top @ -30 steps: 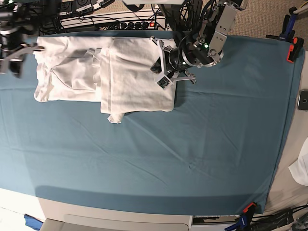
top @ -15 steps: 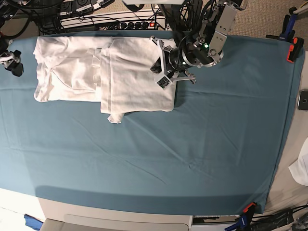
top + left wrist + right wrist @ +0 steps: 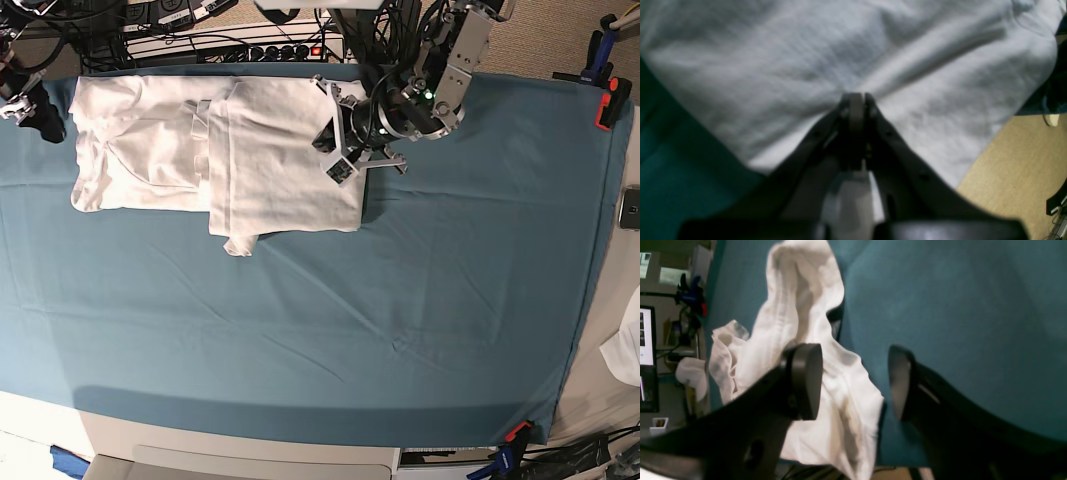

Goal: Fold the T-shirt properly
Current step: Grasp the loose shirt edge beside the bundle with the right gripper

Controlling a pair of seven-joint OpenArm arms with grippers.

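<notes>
White T-shirt (image 3: 215, 150) partly folded at the 11 o'clock part of the teal table (image 3: 400, 300).

Lying flat in two overlapping panels, the right-hand panel on top, with a small corner poking out at its 6 o'clock edge. Left hand (image 3: 345, 135) at the shirt's 3 o'clock edge, fingers (image 3: 856, 106) pressed together, cloth puckered at their tips; pinch on the fabric likely, though cannot tell for certain. Right hand (image 3: 855, 383) at the table's 10 o'clock corner, jaws spread wide, gripping nothing, just off the shirt's 9 o'clock edge.
</notes>
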